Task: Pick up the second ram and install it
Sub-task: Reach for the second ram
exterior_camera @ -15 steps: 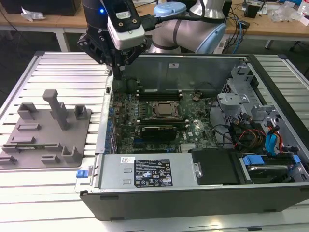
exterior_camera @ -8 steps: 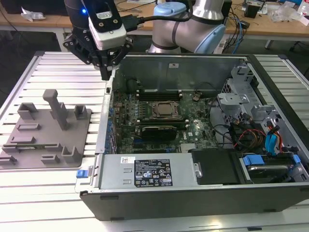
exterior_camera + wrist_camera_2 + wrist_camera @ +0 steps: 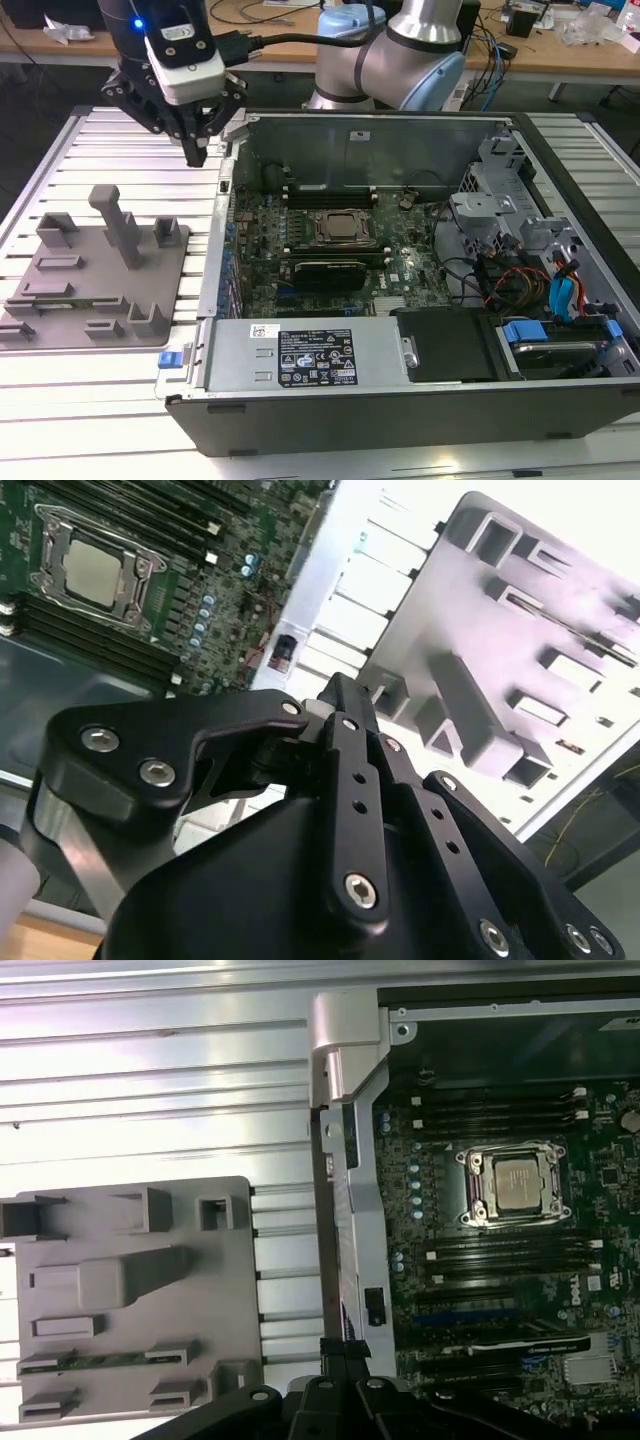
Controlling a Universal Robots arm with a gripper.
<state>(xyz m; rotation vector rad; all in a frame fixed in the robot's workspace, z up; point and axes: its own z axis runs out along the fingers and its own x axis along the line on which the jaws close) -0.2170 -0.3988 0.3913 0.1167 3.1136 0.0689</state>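
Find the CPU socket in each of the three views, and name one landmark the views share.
Exterior view: the CPU socket lies inside the open case, to the exterior view's right of the grey tray.
First wrist view: the socket sits between black memory slots, with the case wall between it and the tray.
Second wrist view: the socket, slots on both sides.
Shared landmark: the grey tray.

Bright light glares white off the slatted table (image 3: 150, 1080) and grey tray (image 3: 430, 600), while the computer case (image 3: 360, 140) interior lies dimmer, softly shadowed.
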